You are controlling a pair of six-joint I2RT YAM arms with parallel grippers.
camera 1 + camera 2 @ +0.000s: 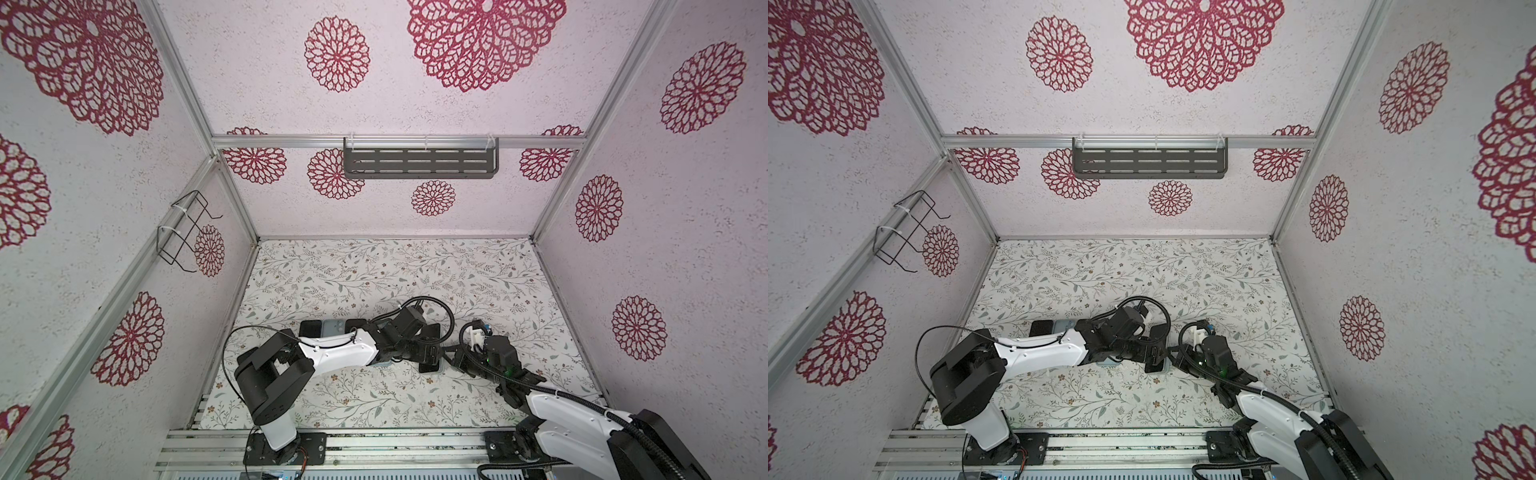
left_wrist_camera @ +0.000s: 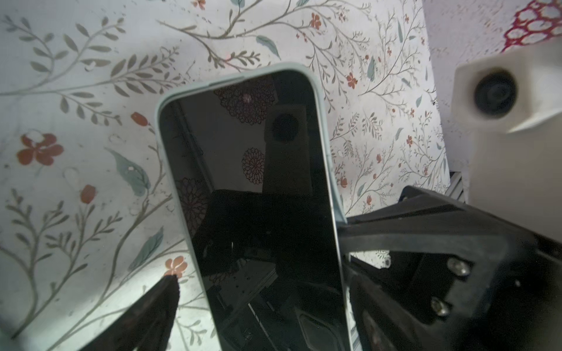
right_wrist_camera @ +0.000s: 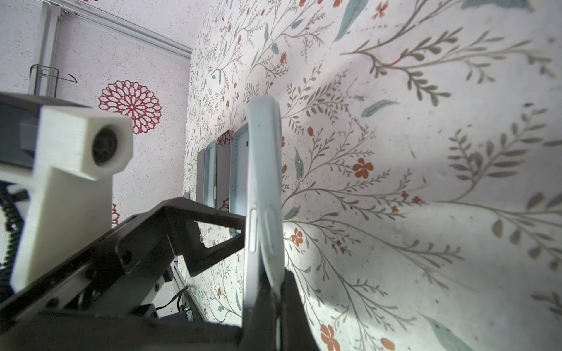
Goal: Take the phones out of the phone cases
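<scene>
- Where the two arms meet near the middle of the table (image 1: 374, 270), the phone (image 2: 252, 197) lies screen up in its pale blue phone case (image 3: 264, 136). In both top views its long axis runs roughly 12 to 6 o'clock. Whether it rests on the table or is held just above it cannot be told.
- At the phone's 3 o'clock side, the right gripper (image 3: 275, 288) has its jaws together, pinched on the case's long edge. At the pinch the lip appears to stand slightly off the phone body, which I judge to be the start of a peel.
- From 9 o'clock, the left gripper (image 1: 431, 354) points down over the phone's middle, jaws wide apart across its width. One fingertip (image 2: 158, 304) stands clear of the 9 o'clock edge. Contact at the other is not confirmed.
- Governing relation: the phone sits between the left jaws. Closing them across the short axis should hold the handset while the right arm draws the case toward 3 o'clock.
- Markings: no brand or writing is legible, and only the side buttons (image 3: 253, 231) show.
- Farther out at 9 o'clock lies a row of other phones and cases (image 1: 328, 328).
- Farthest are a wire rack (image 1: 183, 232) at 10 o'clock and a slotted shelf (image 1: 419, 162) at 12 o'clock.
</scene>
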